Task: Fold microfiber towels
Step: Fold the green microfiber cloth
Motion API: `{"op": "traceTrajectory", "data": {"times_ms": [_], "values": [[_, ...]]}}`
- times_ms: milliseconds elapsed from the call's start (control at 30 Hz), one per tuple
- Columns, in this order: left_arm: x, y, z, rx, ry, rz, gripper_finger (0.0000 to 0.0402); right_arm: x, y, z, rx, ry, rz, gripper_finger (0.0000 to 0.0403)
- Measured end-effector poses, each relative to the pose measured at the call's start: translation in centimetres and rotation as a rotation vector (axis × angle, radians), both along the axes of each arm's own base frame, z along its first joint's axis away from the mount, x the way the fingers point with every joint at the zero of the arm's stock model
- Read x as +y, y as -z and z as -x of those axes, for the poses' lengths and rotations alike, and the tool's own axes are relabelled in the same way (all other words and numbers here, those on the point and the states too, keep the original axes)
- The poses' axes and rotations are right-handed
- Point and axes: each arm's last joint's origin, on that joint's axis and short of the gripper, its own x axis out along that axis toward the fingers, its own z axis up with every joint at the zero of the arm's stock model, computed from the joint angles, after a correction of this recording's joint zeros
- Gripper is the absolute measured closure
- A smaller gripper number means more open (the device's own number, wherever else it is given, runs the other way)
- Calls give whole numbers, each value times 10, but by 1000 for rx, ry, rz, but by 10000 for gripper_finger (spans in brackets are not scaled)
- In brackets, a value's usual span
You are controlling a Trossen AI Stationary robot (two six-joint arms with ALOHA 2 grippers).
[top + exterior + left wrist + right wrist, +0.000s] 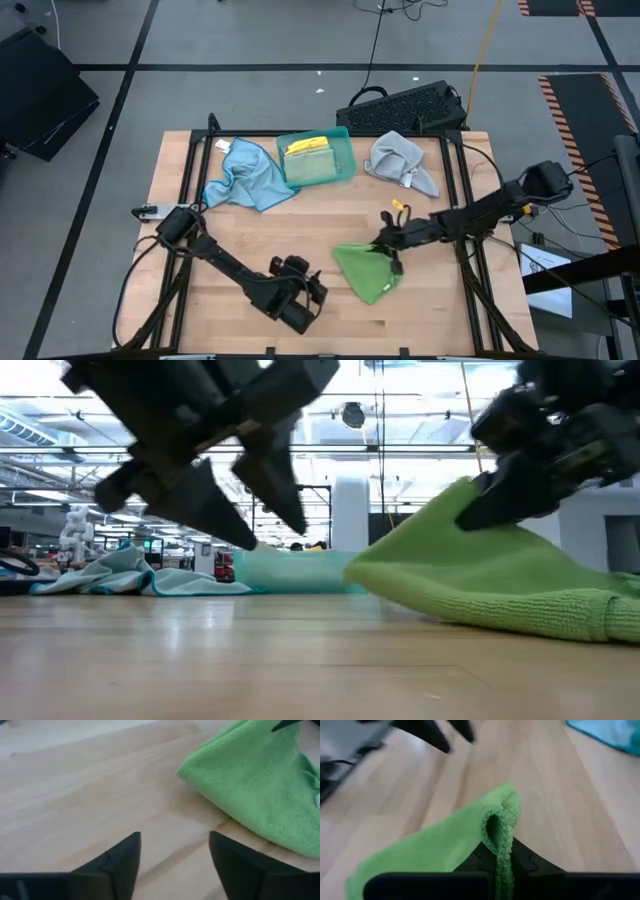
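Green towel (497,827) pinched in right hand (498,865).

Bright overhead light, soft shadows — wrist views blurred

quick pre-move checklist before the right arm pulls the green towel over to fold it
1. Right gripper shut on green towel edge: ok.
2. Left gripper open, clear of the towel: ok.
3. Bare table beside the towel for the fold: ok.
4. Towel's lower layer lying flat: cannot tell.
5. Blue towel, grey towel and teal tray out of the path: ok.
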Motion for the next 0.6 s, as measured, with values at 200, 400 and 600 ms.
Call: {"op": "traceTrajectory", "data": {"times_ms": [200,400,600], "values": [[25,-2,-29,77,158,-14,75,4,5,24,-167,-95,51,395],[58,-4,-49,155,253,-87,21,2,10,35,-211,-140,120,394],[72,-10,-67,131,441,-33,29,1,12,40,-219,-169,184,393]]}}
